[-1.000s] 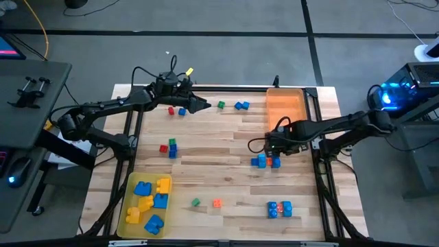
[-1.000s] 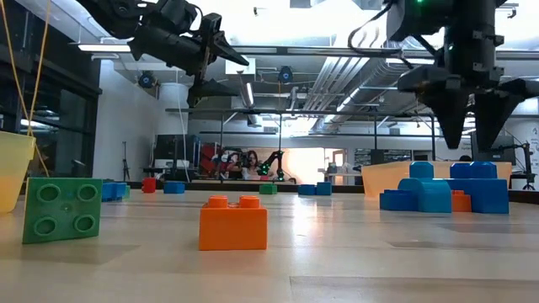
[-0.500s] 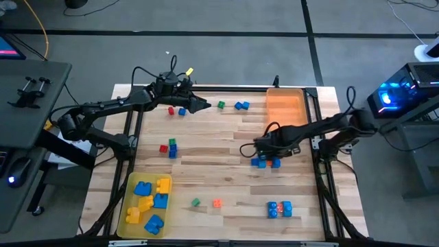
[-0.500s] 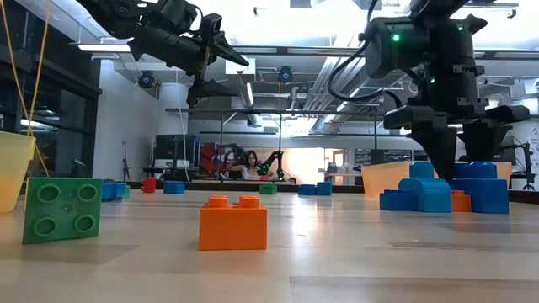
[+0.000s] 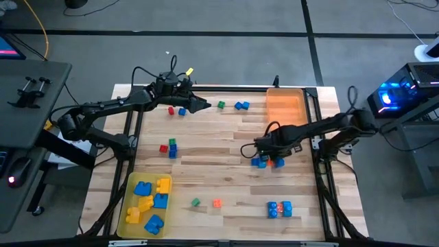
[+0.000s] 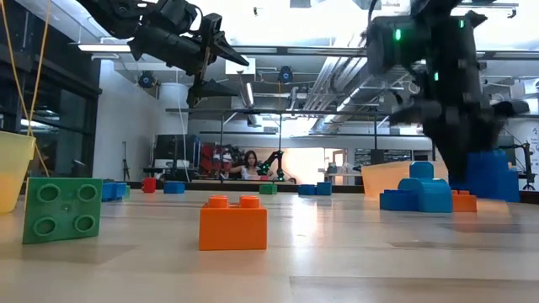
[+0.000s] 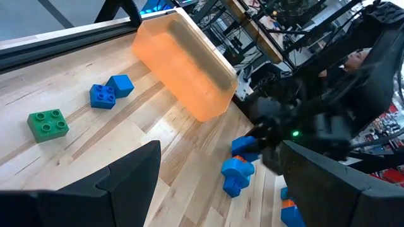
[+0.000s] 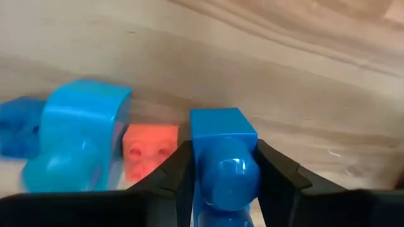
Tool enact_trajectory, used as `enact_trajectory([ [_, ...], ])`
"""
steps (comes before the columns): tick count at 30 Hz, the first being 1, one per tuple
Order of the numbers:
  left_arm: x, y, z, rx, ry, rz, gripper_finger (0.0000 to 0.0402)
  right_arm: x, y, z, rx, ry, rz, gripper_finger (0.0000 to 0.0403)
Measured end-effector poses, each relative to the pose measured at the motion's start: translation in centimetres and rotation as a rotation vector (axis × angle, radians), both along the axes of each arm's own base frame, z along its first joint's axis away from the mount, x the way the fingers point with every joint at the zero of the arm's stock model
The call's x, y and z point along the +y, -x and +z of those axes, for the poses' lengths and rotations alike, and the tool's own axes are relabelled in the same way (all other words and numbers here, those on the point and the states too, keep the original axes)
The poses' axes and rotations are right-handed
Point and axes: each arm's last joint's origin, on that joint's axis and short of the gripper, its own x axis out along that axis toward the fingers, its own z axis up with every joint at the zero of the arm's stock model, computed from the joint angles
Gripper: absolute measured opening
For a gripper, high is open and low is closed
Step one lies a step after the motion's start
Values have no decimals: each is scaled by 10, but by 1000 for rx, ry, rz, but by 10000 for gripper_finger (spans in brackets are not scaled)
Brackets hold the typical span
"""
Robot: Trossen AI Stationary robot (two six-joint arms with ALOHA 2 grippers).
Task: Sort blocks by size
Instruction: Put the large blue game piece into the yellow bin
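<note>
My right gripper (image 5: pixel 266 152) is down at a group of bricks near the table's right side and is shut on a dark blue brick (image 8: pixel 222 157). A light blue brick (image 8: pixel 76 135) and a small orange cube (image 8: pixel 150 148) lie on the table beside it. In the low view the dark blue brick (image 6: pixel 490 172) shows tilted under the blurred gripper (image 6: pixel 461 156). My left gripper (image 5: pixel 204 104) is open and empty, held above the table's far left part, and its fingers stand wide apart in the left wrist view (image 7: pixel 221 167). My right gripper pinches the dark blue brick between its two fingers, on two opposite side walls (image 8: pixel 199 157). The fingers (image 8: pixel 278 173) come from above, pointing down. The brick sits tilted in the hold; I cannot tell whether its lower edge is on the table.
A translucent orange tray (image 5: pixel 285 106) stands at the far right. A yellow tray (image 5: pixel 130 209) with several blue and yellow bricks stands at the near left. Small cubes lie scattered: red and blue (image 5: pixel 177 111), green (image 5: pixel 221 105), blue (image 5: pixel 241 106), green (image 5: pixel 195 202), orange (image 5: pixel 217 203), a joined group (image 5: pixel 279 208).
My right gripper has gone down and a little toward the table's left edge onto the group of blue bricks and has taken hold of the dark blue one. That brick stood level on the table and now shows tilted.
</note>
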Motion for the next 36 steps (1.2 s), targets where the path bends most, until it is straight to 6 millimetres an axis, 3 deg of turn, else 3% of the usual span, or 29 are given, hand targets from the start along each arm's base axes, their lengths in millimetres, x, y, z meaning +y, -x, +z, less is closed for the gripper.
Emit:
enact_trajectory([
  [5, 0, 0, 0, -1, -1, -1, 307, -2, 5, 64, -148, 37, 84, 122],
  [9, 0, 0, 0, -1, -1, 0, 307, -16, 18, 123, -330, 224, 35, 122],
  [12, 0, 0, 0, 0, -1, 0, 307, -31, 26, 147, -464, 342, 1, 122],
  [15, 0, 0, 0, -3, 15, 6, 307, -44, 14, 159, -684, 385, 69, 122],
  [19, -2, -1, 1, -19, 41, -48, 307, -53, -28, 156, -990, 351, 291, 122],
  [22, -9, -2, 8, -85, 97, -173, 307, -55, -65, 141, -1108, 303, 463, 122],
  [27, -33, 6, 41, -251, 138, -407, 307, -46, -122, 110, -1218, 211, 649, 122],
  [31, -57, 30, 72, -344, 81, -475, 307, -33, -157, 91, -1231, 164, 702, 122],
  [36, -83, 74, 107, -465, -27, -455, 307, -14, -197, 77, -1224, 136, 760, 122],
])
